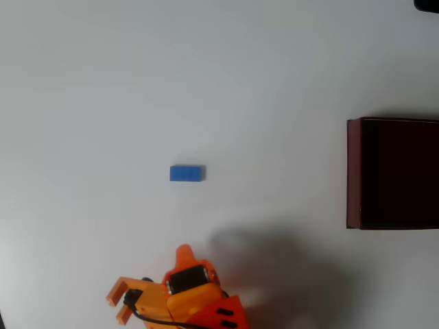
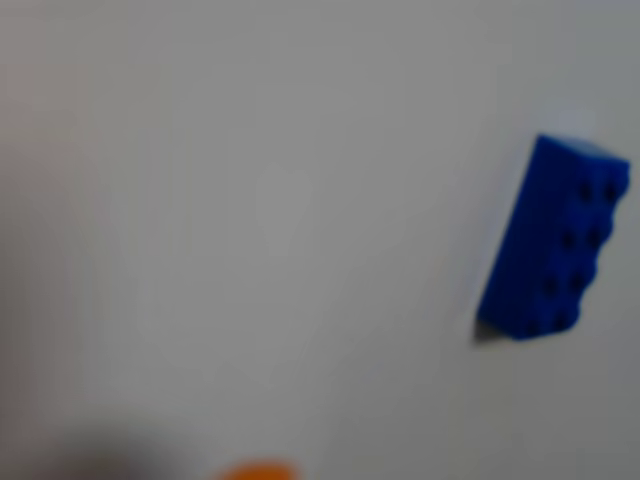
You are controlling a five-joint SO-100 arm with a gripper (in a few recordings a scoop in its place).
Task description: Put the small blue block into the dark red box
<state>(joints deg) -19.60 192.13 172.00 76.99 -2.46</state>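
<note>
Near the overhead view's centre the small blue block (image 1: 186, 173) lies ungrasped on the counter (image 1: 103, 82), dark red box (image 1: 353, 171) at three o'clock, empty end effector (image 1: 118, 304) spread apart at six o'clock, everything left.

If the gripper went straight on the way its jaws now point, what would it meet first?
In the overhead view the gripper points toward the picture's left, away from the small blue block and the dark red box. Only bare table lies ahead up to the picture's edge; height is unclear.
</note>
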